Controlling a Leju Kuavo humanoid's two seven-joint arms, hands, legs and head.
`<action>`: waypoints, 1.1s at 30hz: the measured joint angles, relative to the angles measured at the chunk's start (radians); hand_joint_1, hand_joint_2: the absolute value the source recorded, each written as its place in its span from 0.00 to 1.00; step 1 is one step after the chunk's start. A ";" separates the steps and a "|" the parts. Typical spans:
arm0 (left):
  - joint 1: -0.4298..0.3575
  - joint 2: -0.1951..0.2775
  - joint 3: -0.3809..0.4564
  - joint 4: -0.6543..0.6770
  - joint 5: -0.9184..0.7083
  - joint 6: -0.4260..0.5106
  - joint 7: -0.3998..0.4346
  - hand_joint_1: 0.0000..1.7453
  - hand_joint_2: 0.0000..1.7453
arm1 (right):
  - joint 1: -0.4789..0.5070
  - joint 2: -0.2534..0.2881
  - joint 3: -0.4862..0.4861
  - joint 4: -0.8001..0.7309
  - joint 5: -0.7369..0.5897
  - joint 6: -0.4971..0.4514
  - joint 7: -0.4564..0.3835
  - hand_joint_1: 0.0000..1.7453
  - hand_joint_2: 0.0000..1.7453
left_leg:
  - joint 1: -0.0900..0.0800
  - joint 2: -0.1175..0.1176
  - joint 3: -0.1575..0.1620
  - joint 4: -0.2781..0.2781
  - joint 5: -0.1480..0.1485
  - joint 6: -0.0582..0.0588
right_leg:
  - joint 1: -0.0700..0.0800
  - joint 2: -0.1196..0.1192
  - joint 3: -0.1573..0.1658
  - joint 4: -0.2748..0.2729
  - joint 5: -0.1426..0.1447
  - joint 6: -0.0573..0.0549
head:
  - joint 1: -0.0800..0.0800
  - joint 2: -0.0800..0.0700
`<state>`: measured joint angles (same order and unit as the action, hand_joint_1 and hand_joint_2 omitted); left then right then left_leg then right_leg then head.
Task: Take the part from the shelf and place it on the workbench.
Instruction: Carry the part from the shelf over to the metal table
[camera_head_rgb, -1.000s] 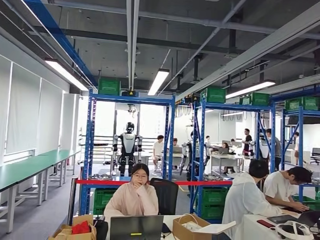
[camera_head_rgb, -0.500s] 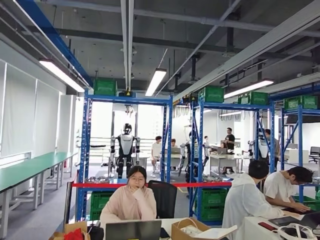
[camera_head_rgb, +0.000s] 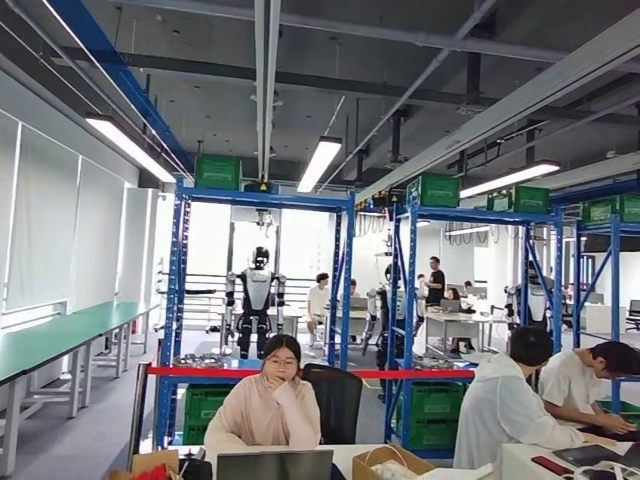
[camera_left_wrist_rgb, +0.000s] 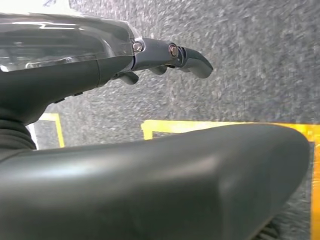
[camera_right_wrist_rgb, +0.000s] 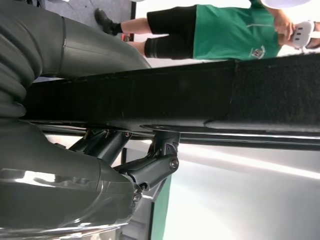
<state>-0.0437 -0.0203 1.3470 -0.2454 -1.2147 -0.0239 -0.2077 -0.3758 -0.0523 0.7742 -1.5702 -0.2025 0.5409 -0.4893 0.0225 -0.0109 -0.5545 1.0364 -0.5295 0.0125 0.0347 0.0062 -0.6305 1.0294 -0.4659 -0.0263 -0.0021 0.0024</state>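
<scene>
Both hands hang low while the head view pans across the workshop.

Since half a second ago the whole head picture has slid right and slightly down, so the camera has turned, not the things: the near blue shelf (camera_head_rgb: 256, 300) now sits further right. On its lower level lie silver ring-shaped parts (camera_head_rgb: 198, 359), too small to tell which is the task's part. A person in pink (camera_head_rgb: 264, 410) sits at the near table (camera_head_rgb: 351, 455). The left hand (camera_left_wrist_rgb: 166, 55) hangs over grey floor (camera_left_wrist_rgb: 264, 60), fingers loosely spread, holding nothing. The right hand (camera_right_wrist_rgb: 151, 160) lies against a black bar (camera_right_wrist_rgb: 188, 90); whether it grips it cannot be told.
</scene>
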 joint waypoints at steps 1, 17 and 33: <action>0.000 -0.001 0.000 0.000 0.000 0.000 -0.003 0.00 1.00 | -0.001 0.000 -0.001 0.000 0.001 -0.002 0.000 1.00 1.00 | 0.000 0.000 0.005 -0.003 0.002 -0.005 | 0.001 0.001 0.005 -0.008 -0.003 -0.006 | 0.000 0.000; -0.003 0.002 0.000 0.000 -0.003 0.002 -0.021 0.00 1.00 | -0.003 0.006 -0.007 -0.006 0.057 -0.036 -0.008 1.00 1.00 | 0.005 0.009 -0.073 0.017 0.045 -0.017 | -0.016 -0.026 0.062 -0.009 -0.048 0.022 | 0.000 0.000; -0.023 -0.002 -0.006 0.000 -0.040 -0.015 -0.040 0.00 1.00 | -0.092 0.006 -0.204 -0.094 0.169 -0.193 -0.006 1.00 1.00 | 0.004 0.000 -0.054 0.006 0.034 -0.017 | -0.015 -0.003 0.027 -0.010 -0.014 0.010 | 0.000 0.000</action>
<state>-0.0667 -0.0219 1.3414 -0.2453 -1.2546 -0.0386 -0.2476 -0.4674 -0.0460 0.5698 -1.6639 -0.0340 0.3482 -0.4955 0.0270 -0.0110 -0.6083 1.0425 -0.4953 -0.0045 0.0202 0.0035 -0.6034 1.0199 -0.4802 -0.0164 -0.0016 0.0023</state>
